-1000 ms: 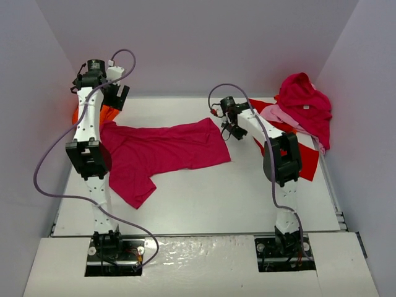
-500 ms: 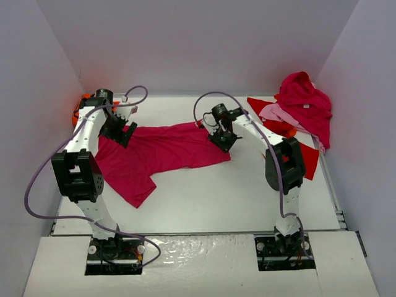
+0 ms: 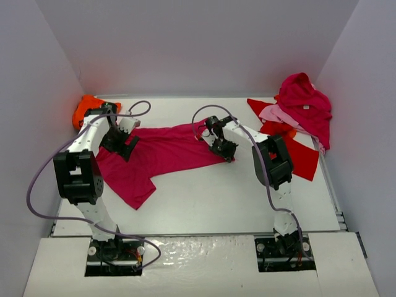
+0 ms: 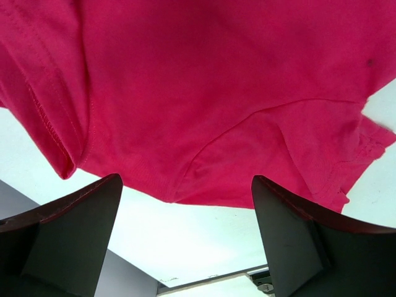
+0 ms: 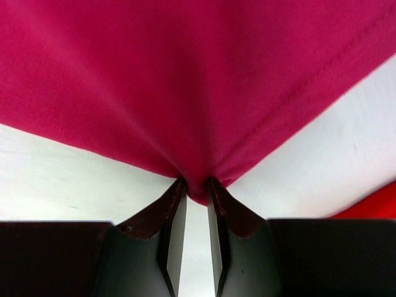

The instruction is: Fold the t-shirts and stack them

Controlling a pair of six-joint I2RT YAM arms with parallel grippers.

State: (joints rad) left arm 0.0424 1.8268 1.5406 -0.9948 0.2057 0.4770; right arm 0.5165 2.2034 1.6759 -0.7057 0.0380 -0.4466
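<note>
A magenta-crimson t-shirt (image 3: 164, 153) lies spread across the middle of the table, one sleeve trailing toward the near left. My left gripper (image 3: 123, 145) hangs open over its left part. In the left wrist view the shirt (image 4: 216, 93) fills the top, its curved edge between my wide-apart fingers (image 4: 74, 238), and nothing is held by the left gripper (image 4: 185, 207). My right gripper (image 3: 225, 151) is shut on the shirt's right corner; the right gripper (image 5: 197, 189) pinches a small bunch of the shirt (image 5: 185, 80). Another crimson t-shirt (image 3: 303, 99), a light pink one (image 3: 276, 114) and a bright red one (image 3: 304, 156) are heaped at the back right. An orange one (image 3: 88, 107) sits at the back left.
White walls close in the table (image 3: 204, 198) on the left, back and right. The heap at the back right leans against the right wall. A strip of the bright red t-shirt (image 5: 378, 205) shows just right of the right gripper.
The left arm came down from its raised pose onto the shirt's left part, still open. The right gripper moved left and nearer onto the shirt's right corner and closed on it.
</note>
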